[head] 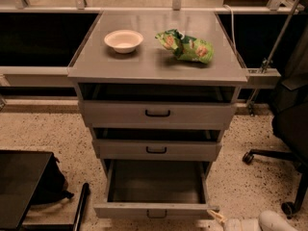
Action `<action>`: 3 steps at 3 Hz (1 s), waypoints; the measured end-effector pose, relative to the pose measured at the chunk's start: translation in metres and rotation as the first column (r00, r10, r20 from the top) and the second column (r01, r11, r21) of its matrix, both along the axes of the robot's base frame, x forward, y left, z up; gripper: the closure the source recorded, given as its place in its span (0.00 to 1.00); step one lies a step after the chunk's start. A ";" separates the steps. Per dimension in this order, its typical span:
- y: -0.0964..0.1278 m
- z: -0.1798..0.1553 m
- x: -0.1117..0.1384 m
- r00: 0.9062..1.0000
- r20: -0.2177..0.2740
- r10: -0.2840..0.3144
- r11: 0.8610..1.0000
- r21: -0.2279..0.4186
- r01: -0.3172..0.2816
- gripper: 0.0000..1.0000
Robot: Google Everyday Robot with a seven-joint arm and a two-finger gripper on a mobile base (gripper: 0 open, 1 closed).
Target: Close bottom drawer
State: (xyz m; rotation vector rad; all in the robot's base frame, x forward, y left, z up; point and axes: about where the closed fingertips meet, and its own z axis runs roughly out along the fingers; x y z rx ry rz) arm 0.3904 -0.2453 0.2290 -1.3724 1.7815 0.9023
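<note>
Bottom drawer (156, 210) hanging wide open, white-shelled gripper (226, 221) down at its right front corner.
That low, flat grey metal bottom drawer sits pulled well out at the foot of the grey cabinet, its bare tray showing, while the middle drawer with its black loop handle (156, 149) and the taller top drawer (158, 113) sit only slightly out. The gripper is at floor level just beside the drawer front's right end, its pale tip near the corner; whether it is released or clenched I cannot tell. My call: slide across to the small dark central handle and push square on. A shove at the corner could skew the drawer on its runners. Up on the worktop (144, 66), the white bowl (123, 40) and crumpled green snack bag (185, 46) want a gentle close.
</note>
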 end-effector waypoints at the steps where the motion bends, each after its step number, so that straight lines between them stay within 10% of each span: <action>1: 0.000 -0.016 -0.014 1.000 -0.026 0.016 1.000 0.004 -0.015 0.00; 3: 0.001 -0.052 -0.029 0.997 -0.070 0.038 0.998 0.051 -0.034 0.00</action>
